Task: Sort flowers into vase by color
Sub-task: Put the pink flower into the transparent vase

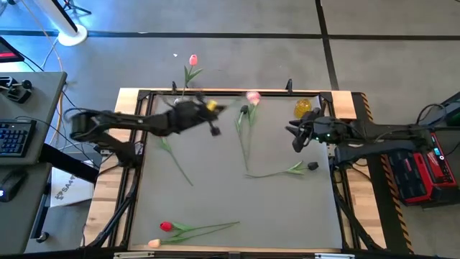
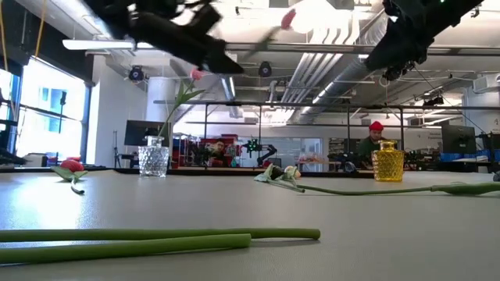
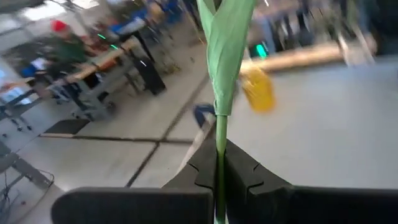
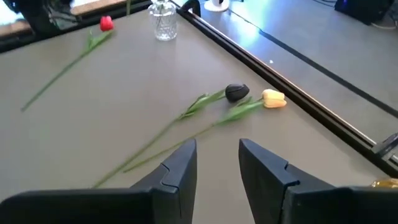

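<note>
- You have the table [image 1: 287,208] in front of you, grey-topped inside a dark frame, with both arms over its far half.
- Your left gripper [image 3: 219,177] is up in the air above the far left part of the table, its fingers clamped together on a green stem [image 3: 220,149]. A broad leaf rises from that stem toward the wrist camera.
- Your right gripper [image 4: 217,163] hangs above the far right side, near the yellow vase [image 1: 302,107]. Its fingers stand apart with nothing between them.
- The clear glass vase [image 2: 153,160] stands at the far edge, left of centre, and it already holds a pink tulip [image 1: 192,60].
- On the table's near edge you can see a red tulip [image 1: 166,226] and a cream one [image 1: 154,244], lying side by side with their stems running right.
- Out in the middle lies a near-black tulip [image 4: 236,92] just beside a cream-yellow tulip [image 4: 273,98], heads close together.
- Another pink flower head [image 1: 253,96] shows near the far edge, at centre.
- A person in a red cap [image 2: 376,126] sits in the room beyond the table.
</note>
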`<state>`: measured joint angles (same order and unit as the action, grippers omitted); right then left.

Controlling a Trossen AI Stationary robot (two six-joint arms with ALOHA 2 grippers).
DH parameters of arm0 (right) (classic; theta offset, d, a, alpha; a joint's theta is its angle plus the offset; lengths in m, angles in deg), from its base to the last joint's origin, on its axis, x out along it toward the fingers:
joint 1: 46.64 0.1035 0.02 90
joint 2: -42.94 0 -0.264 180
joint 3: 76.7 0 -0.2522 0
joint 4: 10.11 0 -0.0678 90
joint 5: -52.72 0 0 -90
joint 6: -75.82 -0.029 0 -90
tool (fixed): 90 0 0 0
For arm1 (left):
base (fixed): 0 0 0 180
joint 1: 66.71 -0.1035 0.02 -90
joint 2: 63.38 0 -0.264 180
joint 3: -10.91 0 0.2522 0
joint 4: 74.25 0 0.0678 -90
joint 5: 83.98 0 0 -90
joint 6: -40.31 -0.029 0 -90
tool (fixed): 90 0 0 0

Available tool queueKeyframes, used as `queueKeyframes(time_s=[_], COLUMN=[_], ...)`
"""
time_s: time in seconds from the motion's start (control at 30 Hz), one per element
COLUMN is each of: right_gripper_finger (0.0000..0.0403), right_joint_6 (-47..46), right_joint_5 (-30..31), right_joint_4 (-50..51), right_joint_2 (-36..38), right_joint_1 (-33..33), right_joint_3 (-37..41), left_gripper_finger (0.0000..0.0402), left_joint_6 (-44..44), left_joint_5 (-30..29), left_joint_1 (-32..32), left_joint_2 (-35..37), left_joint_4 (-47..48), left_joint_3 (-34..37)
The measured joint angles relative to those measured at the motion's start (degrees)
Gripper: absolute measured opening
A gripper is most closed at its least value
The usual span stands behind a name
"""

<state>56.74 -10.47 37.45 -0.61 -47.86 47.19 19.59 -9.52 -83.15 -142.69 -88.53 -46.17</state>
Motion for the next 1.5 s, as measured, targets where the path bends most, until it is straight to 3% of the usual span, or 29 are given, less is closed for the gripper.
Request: queueKeyframes(time_s=[0.27,0.6,1.03,1.27,1.4,1.5], right_gripper_finger=[0.0108,0.0108,0.0108,0.0108,0.0108,0.0108], right_joint_6=[4.5,7.8,9.1,8.8,8.1,7.5], right_joint_5=[0.0,-0.5,-2.2,-2.2,-2.2,-2.2], right_joint_4=[-2.4,-2.4,0.0,2.1,2.9,3.3], right_joint_2=[-3.9,-6.7,-6.8,-6.8,-6.8,-6.8], right_joint_1=[-2.5,-8.9,-10.2,-10.2,-10.2,-10.2], right_joint_3=[0.0,0.0,0.1,0.1,0.1,0.1], left_gripper_finger=[0.0000,0.0000,0.0000,0.0000,0.0000,0.0000], left_joint_6=[11.0,21.6,21.6,19.3,16.3,16.2], left_joint_5=[7.2,7.5,7.5,9.7,15.5,16.1], left_joint_1=[-15.7,-27.8,-29.8,-29.4,-28.6,-28.6], left_joint_2=[11.6,9.0,-1.0,-2.4,-2.4,-2.4], left_joint_4=[-13.4,-17.6,-29.9,-35.3,-45.7,-54.8], left_joint_3=[10.4,12.7,12.7,12.7,15.3,19.5])
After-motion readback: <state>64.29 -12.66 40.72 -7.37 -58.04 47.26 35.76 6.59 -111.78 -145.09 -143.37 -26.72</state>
